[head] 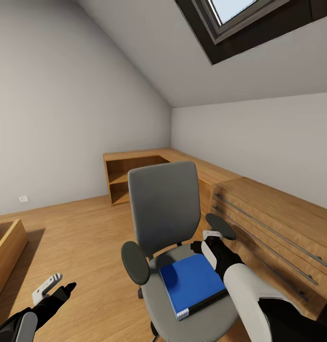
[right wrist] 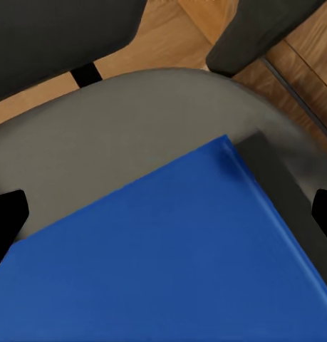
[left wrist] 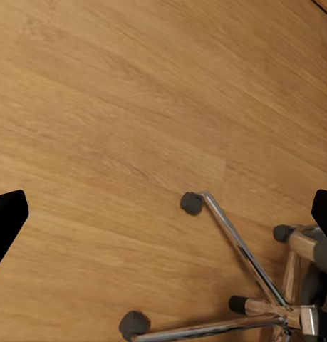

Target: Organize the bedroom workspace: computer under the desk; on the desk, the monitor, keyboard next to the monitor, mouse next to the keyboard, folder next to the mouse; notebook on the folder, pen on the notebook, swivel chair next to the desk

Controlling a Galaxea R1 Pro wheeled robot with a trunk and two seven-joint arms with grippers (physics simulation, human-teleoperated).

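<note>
With jaws spread wide and empty, the right gripper (head: pixel 207 243) hovers over the blue folder (head: pixel 192 284) lying on the swivel chair (head: pixel 164 213); a clean lift likely means pinching its far edge squarely, the left gripper (head: pixel 56 284), also open, idle.

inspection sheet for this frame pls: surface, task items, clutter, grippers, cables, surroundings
Surface: wood floor; the swivel chair's grey seat is bearing the load.
Job's things: swivel chair upright, chrome base and casters on the floor; blue folder lying flat on the seat.
Clutter: nothing seen.
Grippers: right gripper over the seat at the folder's far corner, fingers apart, holding nothing; left gripper open, out over the floor beside the chair.
Cables: nothing seen; a wall socket sits low on the far wall.
Surroundings: low light-wood cabinets along the walls, sloped ceiling with a skylight.
</note>
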